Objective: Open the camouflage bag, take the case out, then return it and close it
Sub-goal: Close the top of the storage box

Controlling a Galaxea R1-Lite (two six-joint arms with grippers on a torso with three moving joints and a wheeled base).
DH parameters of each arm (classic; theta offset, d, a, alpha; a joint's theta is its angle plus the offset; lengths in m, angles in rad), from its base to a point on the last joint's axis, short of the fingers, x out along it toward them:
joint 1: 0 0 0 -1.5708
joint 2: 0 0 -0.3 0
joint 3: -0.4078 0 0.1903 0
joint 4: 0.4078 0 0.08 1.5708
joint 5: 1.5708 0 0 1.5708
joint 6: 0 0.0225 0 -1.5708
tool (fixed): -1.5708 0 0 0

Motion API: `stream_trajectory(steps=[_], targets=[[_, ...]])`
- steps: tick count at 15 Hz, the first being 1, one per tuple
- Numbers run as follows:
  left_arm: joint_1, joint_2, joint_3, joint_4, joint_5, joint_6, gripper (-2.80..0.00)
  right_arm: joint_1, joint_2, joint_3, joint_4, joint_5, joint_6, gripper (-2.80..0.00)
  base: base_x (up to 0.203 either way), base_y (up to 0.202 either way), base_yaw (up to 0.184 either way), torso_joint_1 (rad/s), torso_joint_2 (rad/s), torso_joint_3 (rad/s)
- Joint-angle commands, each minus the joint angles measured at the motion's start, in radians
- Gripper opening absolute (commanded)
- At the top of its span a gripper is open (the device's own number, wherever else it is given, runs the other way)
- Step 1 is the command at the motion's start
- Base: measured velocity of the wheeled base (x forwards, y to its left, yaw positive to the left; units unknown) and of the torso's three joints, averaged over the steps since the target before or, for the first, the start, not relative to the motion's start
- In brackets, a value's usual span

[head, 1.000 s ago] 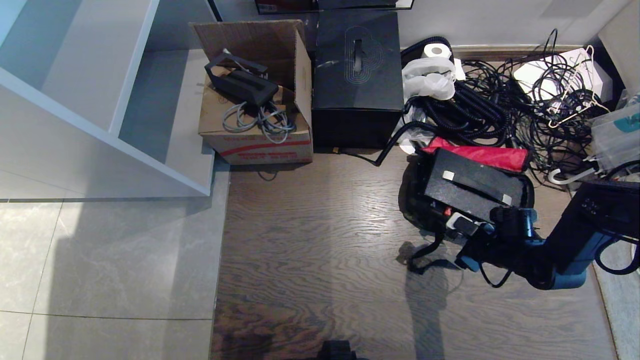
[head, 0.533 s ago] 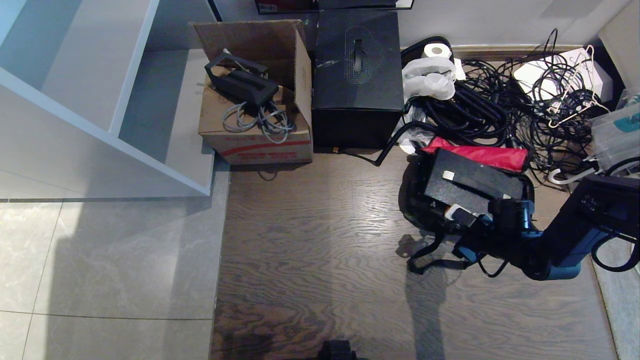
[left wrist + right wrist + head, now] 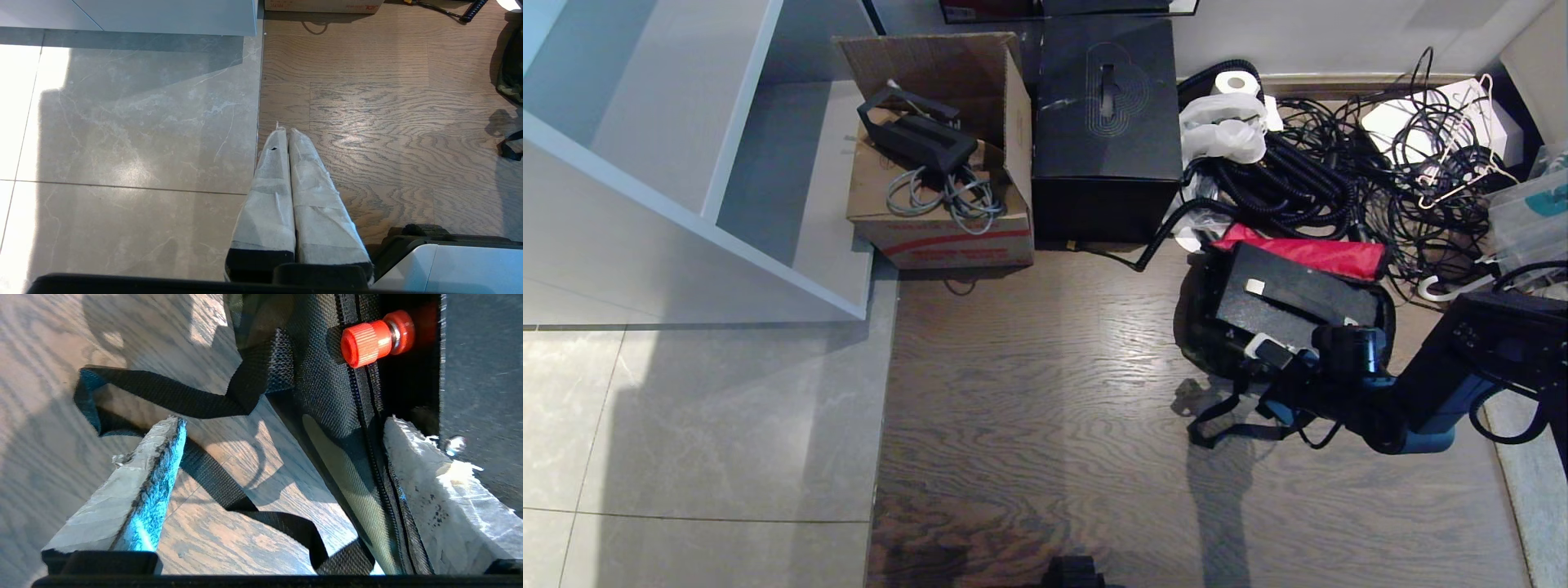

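While the right gripper (image 3: 282, 433) is held at the near edge of the soft camouflage bag (image 3: 1205, 343) with black webbing sides, its tape-wrapped fingers (image 3: 151, 457) are spread wide and nothing is clamped between them. One finger is seen over the wood-grain floor (image 3: 1045, 408) beside the loose black strap (image 3: 171, 396); the other is set inside the bag's zip edge, close against the flat speckled black hard case (image 3: 1290, 298), though contact cannot be confirmed. The case is lodged in the opened bag, tilted, with its small red knob (image 3: 369, 339) shown next to the zip and the red lid lining (image 3: 1319, 253) folded back behind it. The bag is placed on the floor beside a tangle of black cables (image 3: 1347, 180). The left gripper (image 3: 288, 134) is kept low over the seam between tile and wood, its white-wrapped fingers pressed together on nothing. No readable writing is offered by the brown cardboard box (image 3: 939, 212) with red stripes or the tall black cube box (image 3: 1104, 131) with an engraved oval pattern.
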Motion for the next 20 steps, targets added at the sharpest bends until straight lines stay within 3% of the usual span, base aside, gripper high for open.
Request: stream_trajectory(steps=[1,7,11,20], targets=[[0.000,0.000,0.000,0.000,0.000,0.000,-2.80,-0.005,0.031,-0.042,-0.013,-0.018,0.016,0.00,0.000,0.000,0.000,0.000,0.00,0.000],[0.000,0.000,0.000,0.000,0.000,0.000,-2.80,-0.008,0.081,-0.061,-0.043,-0.046,0.029,0.00,0.000,0.000,0.000,0.000,0.00,0.000],[0.000,0.000,0.000,0.000,0.000,0.000,-2.80,-0.007,0.097,-0.064,-0.050,-0.044,0.079,0.00,0.000,0.000,0.000,0.000,0.00,0.000],[0.000,0.000,0.000,0.000,0.000,0.000,-2.80,-0.005,0.097,-0.056,-0.038,-0.048,0.087,0.00,0.000,0.000,0.000,0.000,0.00,0.000]])
